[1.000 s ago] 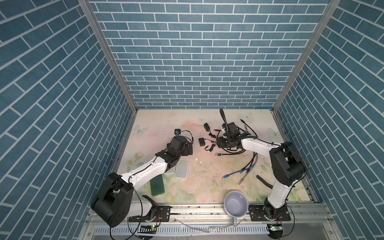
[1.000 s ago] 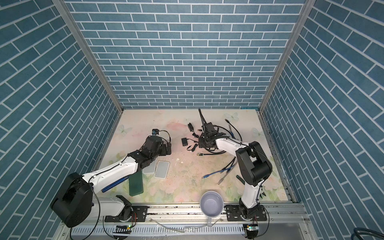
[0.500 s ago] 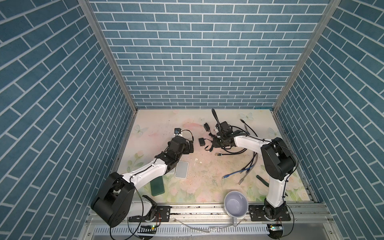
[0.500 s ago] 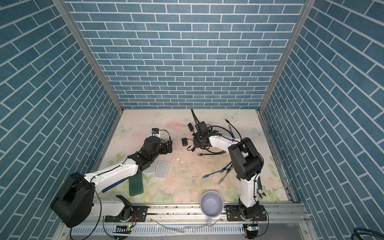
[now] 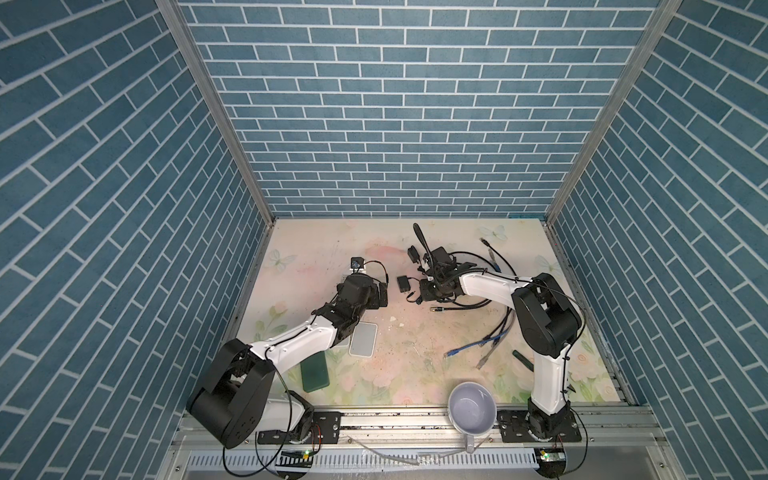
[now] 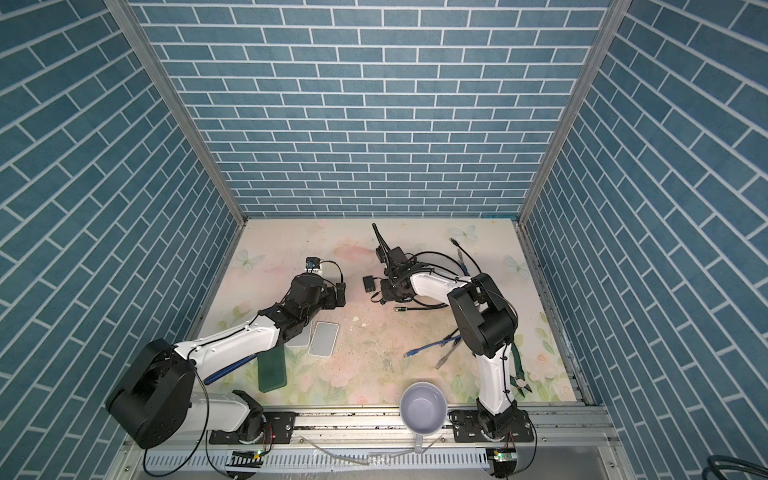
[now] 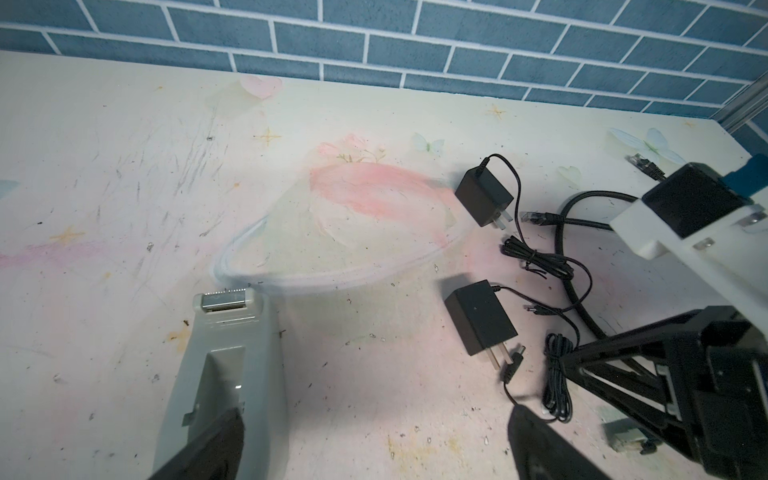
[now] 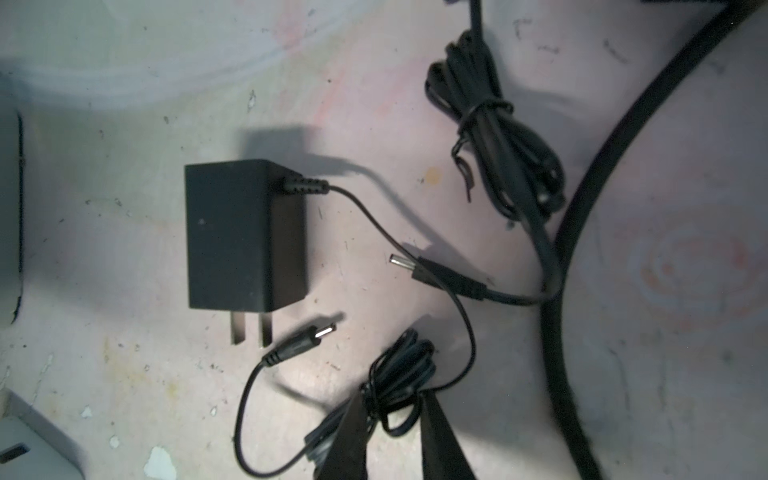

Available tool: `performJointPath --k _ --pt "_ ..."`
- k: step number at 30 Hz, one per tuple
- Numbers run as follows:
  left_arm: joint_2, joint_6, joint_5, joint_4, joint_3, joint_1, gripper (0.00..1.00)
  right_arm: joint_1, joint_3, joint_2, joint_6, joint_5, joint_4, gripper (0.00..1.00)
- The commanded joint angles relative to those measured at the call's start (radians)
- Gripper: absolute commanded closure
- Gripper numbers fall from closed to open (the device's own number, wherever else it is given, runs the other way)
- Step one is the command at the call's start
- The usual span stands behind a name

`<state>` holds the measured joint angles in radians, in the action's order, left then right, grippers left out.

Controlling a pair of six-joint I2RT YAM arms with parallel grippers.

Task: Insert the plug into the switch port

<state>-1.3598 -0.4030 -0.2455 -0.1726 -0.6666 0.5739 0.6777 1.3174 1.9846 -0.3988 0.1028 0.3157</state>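
Worktop: pale with flowers on it. The black cords and chargers lie toward its back middle.
Right arm: it has swung a little toward the middle and come down low over the cords. This looks like the start of a pick-up, so the plugging-in is still to come.
Left gripper: it has not moved. Its jaws stand wide open and hold nothing.
Switch: a grey box, most likely the switch, lies flat on the worktop. Its near end sits under one side of the left jaws. The slot at its far end points to the back wall.
Right gripper: its jaws have closed in a lot, one on each side of the cord bundle. It is not clear if they pinch it yet.
Charger block: black and lying flat.
Cord bundle: tied loops, sitting between the right jaws.
Plug: small with a shiny tip. It lies on the worktop just beside the charger block's prongs, near the right jaws but off to one side, not between them. It is well apart from the switch.
Second plug: it lies a bit farther from the jaws, on another cord.
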Motion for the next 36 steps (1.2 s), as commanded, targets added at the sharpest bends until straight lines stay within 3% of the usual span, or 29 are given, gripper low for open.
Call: performJointPath --k 1,8,12,17,23,31,36 --pt "-0.013 0.013 -0.015 -0.004 -0.015 0.003 0.0 0.029 0.021 0.008 0.097 0.049 0.061 0.79" --pt "-0.015 0.018 -0.011 -0.002 -0.016 0.003 0.01 0.037 -0.007 -0.045 0.123 -0.072 0.102 0.72" --pt "-0.028 0.038 -0.01 0.015 -0.027 0.004 0.0 0.04 -0.027 -0.097 0.163 -0.033 0.078 0.65" --pt "-0.033 0.069 -0.013 0.001 -0.023 0.003 0.0 0.054 -0.087 -0.168 0.352 0.036 -0.011 0.51" --pt "0.015 0.049 0.0 -0.143 0.08 0.001 0.0 0.055 -0.162 -0.223 0.561 0.165 -0.165 0.5" --pt "0.096 0.032 0.027 -0.202 0.165 0.002 0.0 0.056 -0.092 -0.132 0.659 0.235 -0.139 0.52" --pt "0.166 0.043 0.03 -0.241 0.212 0.003 0.0 0.056 -0.052 -0.091 0.705 0.217 -0.106 0.52"
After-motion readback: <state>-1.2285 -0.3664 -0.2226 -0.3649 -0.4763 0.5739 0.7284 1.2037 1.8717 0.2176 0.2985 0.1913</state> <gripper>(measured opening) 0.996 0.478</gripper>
